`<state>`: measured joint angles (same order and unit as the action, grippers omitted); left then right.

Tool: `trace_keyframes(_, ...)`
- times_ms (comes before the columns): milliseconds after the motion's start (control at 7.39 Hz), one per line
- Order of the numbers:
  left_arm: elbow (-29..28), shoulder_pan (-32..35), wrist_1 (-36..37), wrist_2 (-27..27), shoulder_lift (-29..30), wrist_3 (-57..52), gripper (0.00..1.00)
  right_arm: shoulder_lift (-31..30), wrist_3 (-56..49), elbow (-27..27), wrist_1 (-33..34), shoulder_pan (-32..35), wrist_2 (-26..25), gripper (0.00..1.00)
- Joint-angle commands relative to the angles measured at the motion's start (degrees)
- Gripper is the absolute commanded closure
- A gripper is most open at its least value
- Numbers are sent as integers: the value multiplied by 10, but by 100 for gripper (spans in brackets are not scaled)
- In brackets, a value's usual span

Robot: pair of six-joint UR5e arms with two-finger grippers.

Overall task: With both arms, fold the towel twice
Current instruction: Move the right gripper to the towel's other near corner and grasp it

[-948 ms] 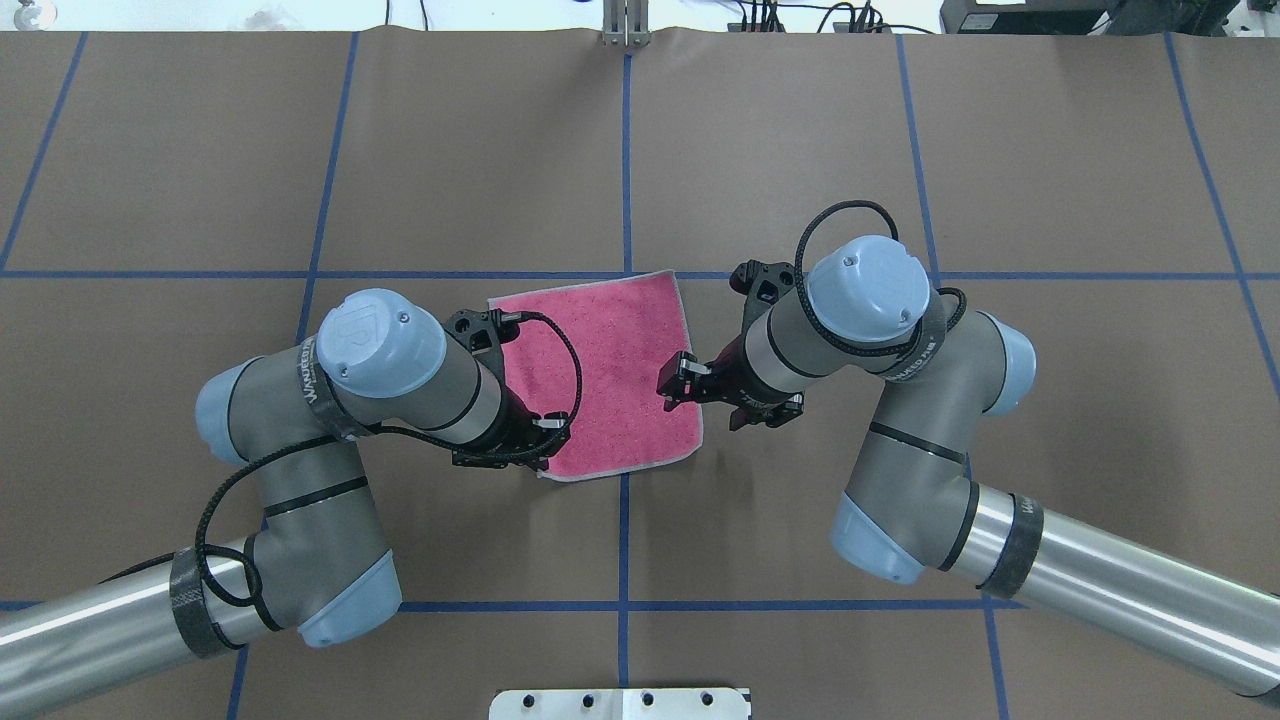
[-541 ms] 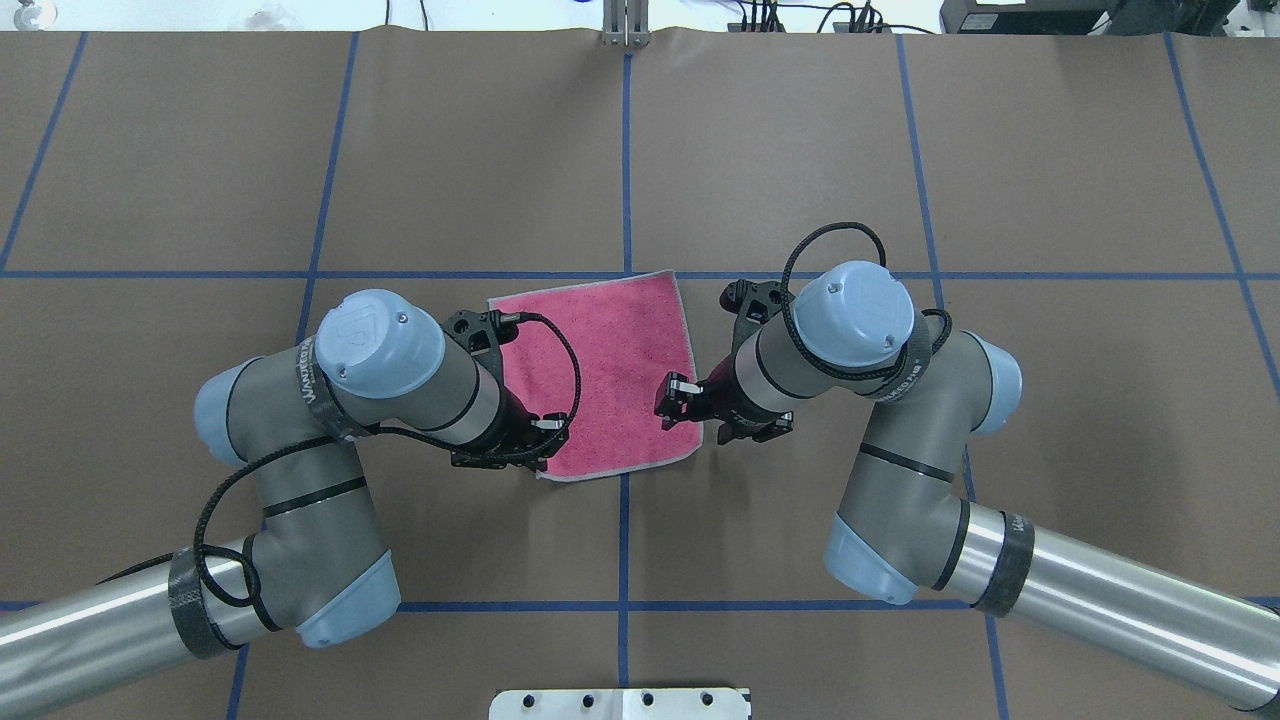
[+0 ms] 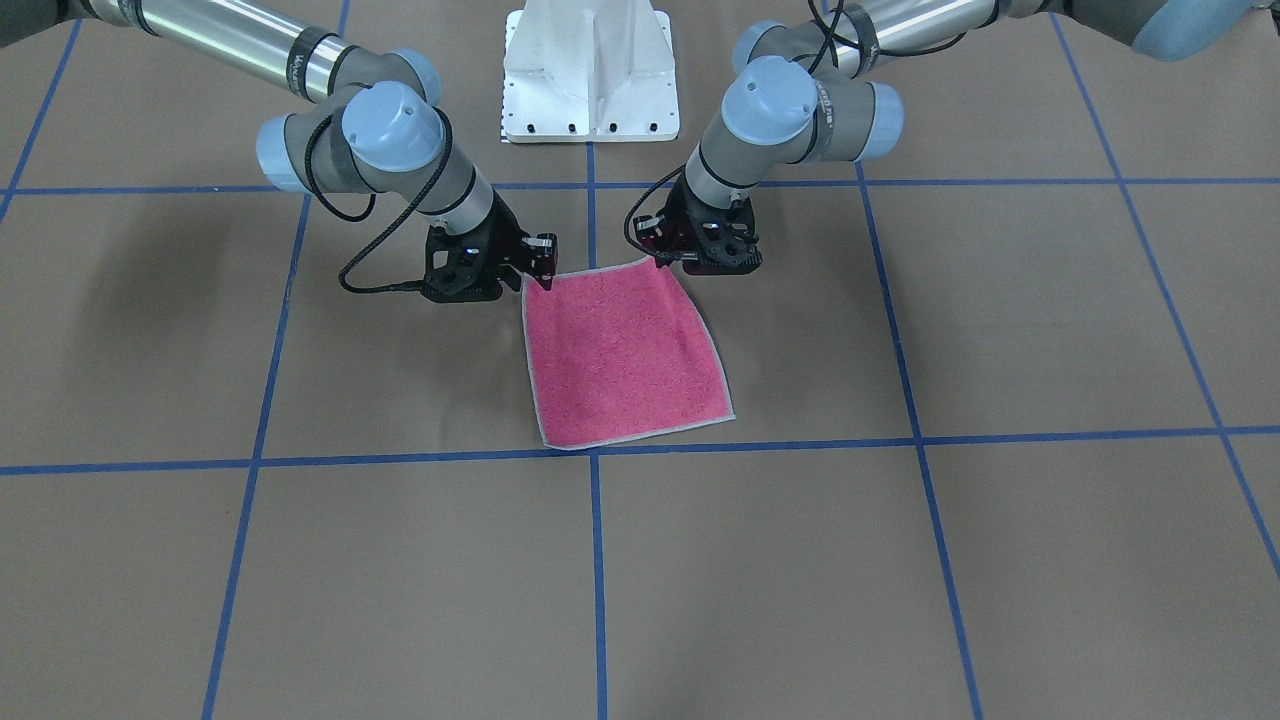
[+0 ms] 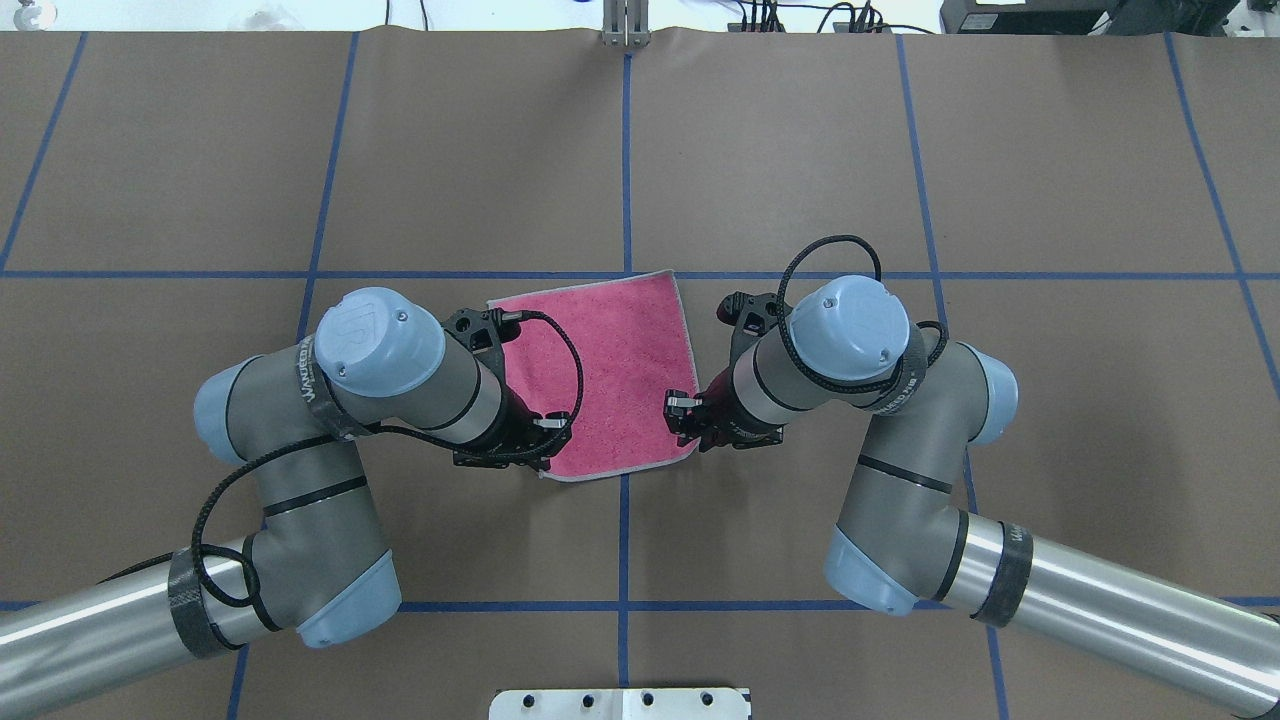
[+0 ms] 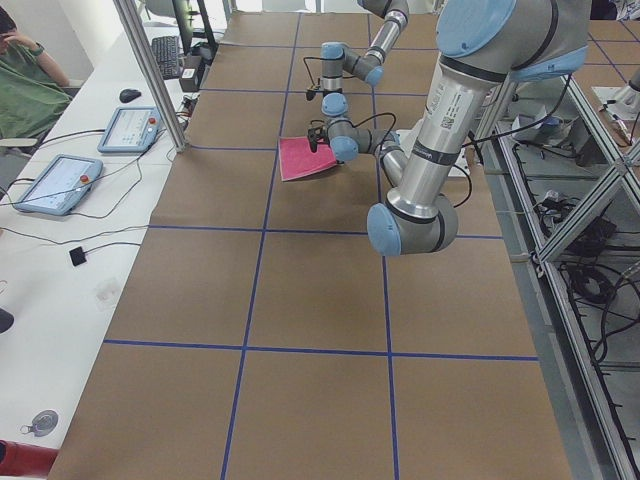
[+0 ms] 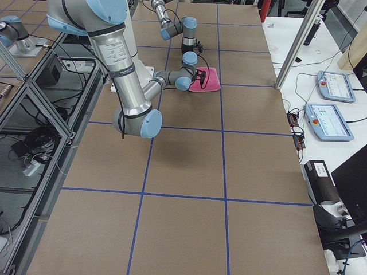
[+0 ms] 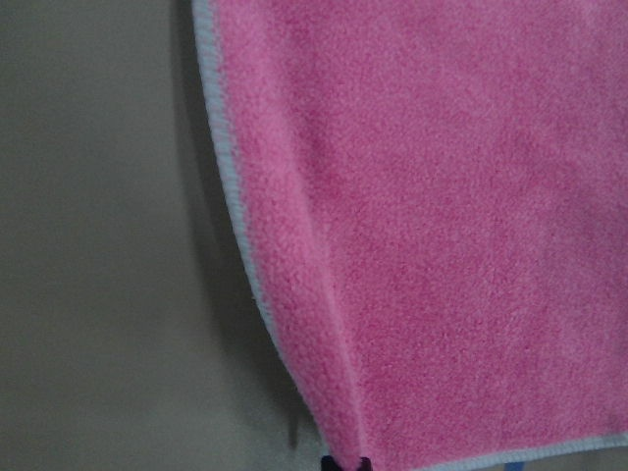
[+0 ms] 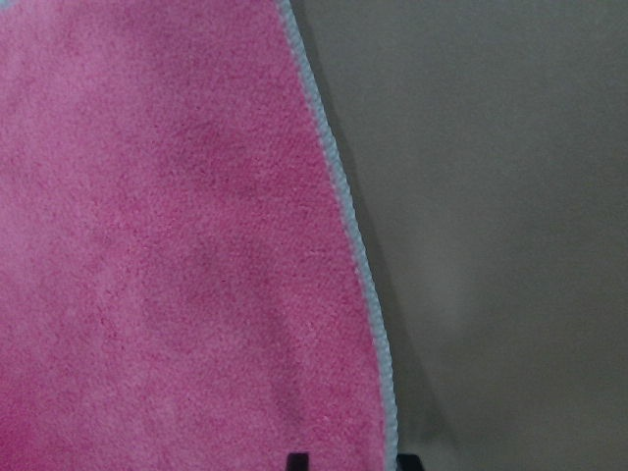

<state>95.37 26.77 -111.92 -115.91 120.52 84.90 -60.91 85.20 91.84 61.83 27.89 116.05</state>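
The towel point(image 4: 615, 365) lies spread on the table point(image 4: 850, 150), pink face up, its pale stitched edge showing all round. It sits near the table's middle, a little askew to the blue grid. Its far right corner touches a cross tape line point(image 4: 1050, 275), and the centre line point(image 4: 626, 170) runs under it.

We see the left arm point(image 4: 390, 365) and the right arm point(image 4: 850, 330) bent in from either side, wrists low, one at each side of the towel's near end. The white base point(image 3: 590, 70) stands between them at the robot's edge of the table.

The left gripper point(image 4: 545, 450) is at the near left corner. In its wrist view two dark fingertips point(image 7: 334, 463) sit close together at the bottom, and a raised ridge of cloth runs up from them. So we read it as clamped on that corner. The edge beside it stands slightly off the table and throws a shadow there.

The right gripper point(image 4: 683, 418) is at the right edge, close to the near right corner. In its wrist view the fingertips point(image 8: 296, 460) stand apart, one over the pink and the other over bare table, with the stitched edge between them. We cannot tell whether they touch the cloth.

The rest of the towel lies flat and unfolded.
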Motion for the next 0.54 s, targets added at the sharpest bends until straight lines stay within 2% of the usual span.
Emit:
trace_keyframes(0,2,0,0,0,0,0,100,-1,0,0,-1,0,1,100)
trace_keyframes(406,3,-1,-1,-1,2,0,100,-4,2,30,-2,7,8,100)
